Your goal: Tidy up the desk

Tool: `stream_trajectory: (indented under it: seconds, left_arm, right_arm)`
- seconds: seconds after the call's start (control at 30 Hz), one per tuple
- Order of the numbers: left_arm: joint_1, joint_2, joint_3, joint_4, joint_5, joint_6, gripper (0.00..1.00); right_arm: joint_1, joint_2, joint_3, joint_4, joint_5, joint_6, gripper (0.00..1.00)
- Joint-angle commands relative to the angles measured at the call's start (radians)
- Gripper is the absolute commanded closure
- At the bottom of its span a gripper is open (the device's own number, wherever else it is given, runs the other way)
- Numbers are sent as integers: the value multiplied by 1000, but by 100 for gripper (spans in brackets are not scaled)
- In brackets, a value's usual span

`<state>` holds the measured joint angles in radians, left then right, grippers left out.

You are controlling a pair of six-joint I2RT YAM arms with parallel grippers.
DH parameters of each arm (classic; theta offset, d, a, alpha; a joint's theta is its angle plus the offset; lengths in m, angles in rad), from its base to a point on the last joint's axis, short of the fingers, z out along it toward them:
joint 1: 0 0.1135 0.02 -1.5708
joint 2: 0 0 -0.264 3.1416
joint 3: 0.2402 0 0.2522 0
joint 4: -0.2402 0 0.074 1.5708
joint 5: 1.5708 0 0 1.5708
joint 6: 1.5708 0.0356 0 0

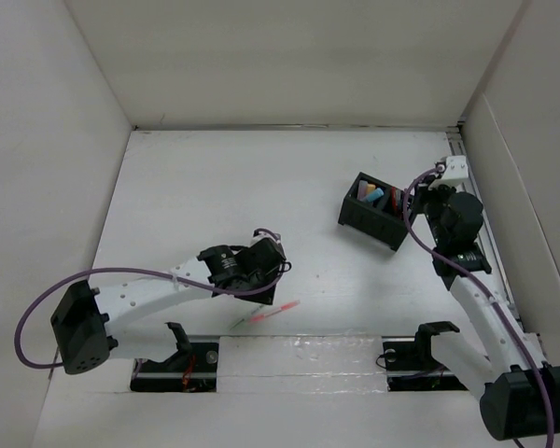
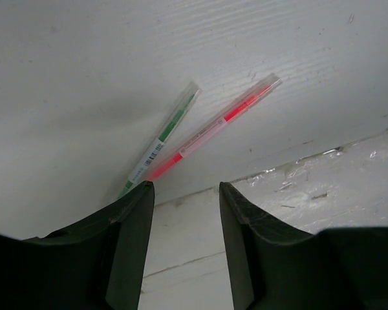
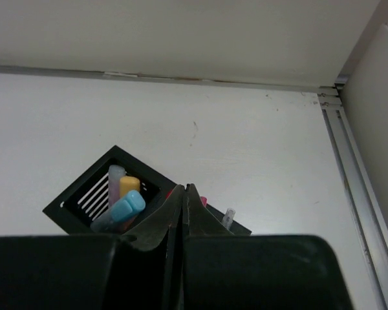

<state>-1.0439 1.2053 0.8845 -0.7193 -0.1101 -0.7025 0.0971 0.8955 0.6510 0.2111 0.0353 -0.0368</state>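
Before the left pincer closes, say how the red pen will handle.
The red pen looks thin and rigid, so probably light. Its smooth round barrel may roll on the desk if nudged. The green pen close beside it might shift too.

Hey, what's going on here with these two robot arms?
They're tidying a white desk. The left gripper is open, poised just over a green pen and a red pen lying loose in a V near the desk's near edge; neither is grasped. The right gripper is shut and empty, right by a black organizer box that holds several coloured markers.
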Motion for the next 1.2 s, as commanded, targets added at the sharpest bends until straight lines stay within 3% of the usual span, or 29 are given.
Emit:
stream_trajectory:
  seconds: [0.0, 0.03, 0.2, 0.33, 0.4, 0.93, 1.17]
  left_arm:
    - [-15, -12, -36, -45, 24, -18, 60]
    - [-15, 5, -44, -42, 17, -20, 67]
    - [-15, 59, -44, 7, -42, 4, 71]
    - [-15, 144, -15, 7, -99, 9, 75]
    - [-4, 160, -21, 49, -88, 26, 75]
    - [10, 283, -32, 124, -28, 77, 68]
    - [10, 318, -35, 135, -52, 70, 74]
  right_arm:
    - [-7, -43, -20, -61, -64, 5, 100]
    - [-7, -56, -27, -62, -72, 6, 100]
    - [-7, -73, -51, -68, -132, 5, 99]
    - [3, -81, -54, -65, -173, 5, 90]
    - [3, -86, -54, -65, -201, 5, 84]
    - [32, -98, -44, -76, -245, -9, 84]
    - [32, -89, -47, -59, -267, 11, 84]
